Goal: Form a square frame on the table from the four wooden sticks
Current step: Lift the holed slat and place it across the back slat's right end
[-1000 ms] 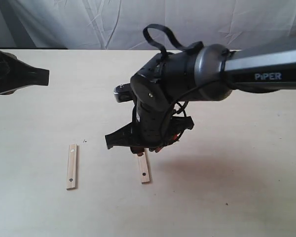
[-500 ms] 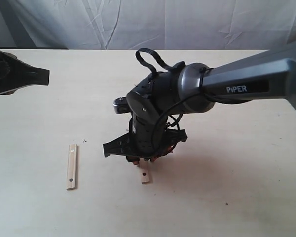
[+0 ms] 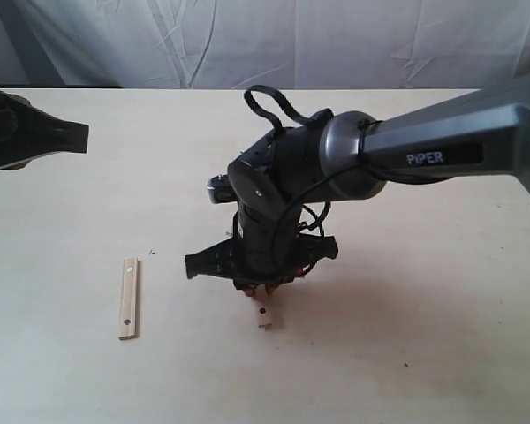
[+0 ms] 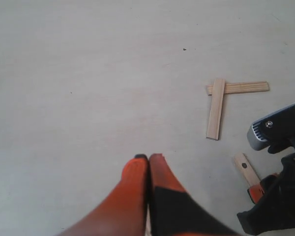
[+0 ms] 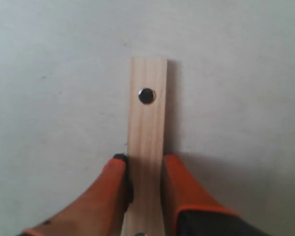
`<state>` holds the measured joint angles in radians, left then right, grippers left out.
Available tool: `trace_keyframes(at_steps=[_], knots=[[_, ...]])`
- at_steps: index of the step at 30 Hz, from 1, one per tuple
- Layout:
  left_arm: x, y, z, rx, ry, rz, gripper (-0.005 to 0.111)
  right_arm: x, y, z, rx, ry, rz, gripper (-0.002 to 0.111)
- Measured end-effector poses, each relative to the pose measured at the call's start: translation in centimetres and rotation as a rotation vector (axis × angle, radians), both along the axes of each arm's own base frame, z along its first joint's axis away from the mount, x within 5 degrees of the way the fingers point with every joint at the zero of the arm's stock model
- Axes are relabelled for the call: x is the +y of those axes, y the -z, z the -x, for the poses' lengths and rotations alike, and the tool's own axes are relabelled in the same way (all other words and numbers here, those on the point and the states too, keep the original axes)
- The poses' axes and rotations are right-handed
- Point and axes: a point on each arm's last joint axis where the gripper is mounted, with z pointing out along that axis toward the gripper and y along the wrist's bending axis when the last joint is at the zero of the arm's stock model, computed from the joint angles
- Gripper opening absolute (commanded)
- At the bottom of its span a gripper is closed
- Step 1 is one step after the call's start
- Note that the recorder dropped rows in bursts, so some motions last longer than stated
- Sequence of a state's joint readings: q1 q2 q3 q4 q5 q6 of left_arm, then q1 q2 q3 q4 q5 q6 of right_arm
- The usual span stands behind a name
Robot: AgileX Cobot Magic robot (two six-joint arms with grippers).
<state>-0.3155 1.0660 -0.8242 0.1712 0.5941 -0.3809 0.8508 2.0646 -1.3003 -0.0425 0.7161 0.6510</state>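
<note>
My right gripper (image 5: 145, 160) is shut on a wider wooden stick with a hole (image 5: 146, 113), one orange finger against each long edge. In the exterior view this stick (image 3: 264, 318) juts out below the right gripper (image 3: 259, 287) onto the table (image 3: 406, 353). A second holed stick (image 3: 128, 298) lies apart to its left. Two narrow plain sticks (image 4: 216, 108) (image 4: 241, 87) lie overlapped at one corner in an L; the right arm hides them in the exterior view. My left gripper (image 4: 148, 157) is shut and empty above bare table.
The left arm (image 3: 35, 137) hovers at the table's far left. The right arm's body (image 3: 336, 168) reaches in from the right over the table's middle. A white cloth backdrop (image 3: 274, 40) hangs behind the far edge.
The right gripper has come down over the holed stick, and the stick's visible end has shifted slightly to the right. The left arm and the other holed stick have not moved.
</note>
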Motion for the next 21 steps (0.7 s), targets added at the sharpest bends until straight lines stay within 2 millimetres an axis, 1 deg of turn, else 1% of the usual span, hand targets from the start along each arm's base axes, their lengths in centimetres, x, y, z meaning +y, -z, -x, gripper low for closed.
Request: trace_keyframes(at_steps=[2,6,9,13,17,21], knots=[[0.0,0.0,0.0,0.000,0.000,0.000,0.000,-0.6,-1.1,-0.6,-0.014,0.046,-0.023,-0.001],[0.0,0.0,0.0,0.000,0.000,0.000,0.000,-2.9,-3.8,-2.9,-0.064,0.183,-0.098,-0.001],[-0.1,0.0,0.0,0.006,-0.003,0.018,0.000,-4.3,-4.8,-4.4,-0.093,0.285,-0.158,-0.001],[-0.2,0.0,0.1,0.012,-0.006,0.038,0.000,-4.6,-4.6,-5.4,-0.113,0.392,-0.214,-0.001],[-0.2,0.0,0.1,0.015,-0.007,0.045,0.000,-4.6,-3.2,-6.5,-0.098,0.465,-0.220,-0.001],[-0.3,0.0,0.1,0.018,-0.009,0.056,0.000,-5.0,-2.1,-8.1,-0.090,0.515,-0.169,-0.001]])
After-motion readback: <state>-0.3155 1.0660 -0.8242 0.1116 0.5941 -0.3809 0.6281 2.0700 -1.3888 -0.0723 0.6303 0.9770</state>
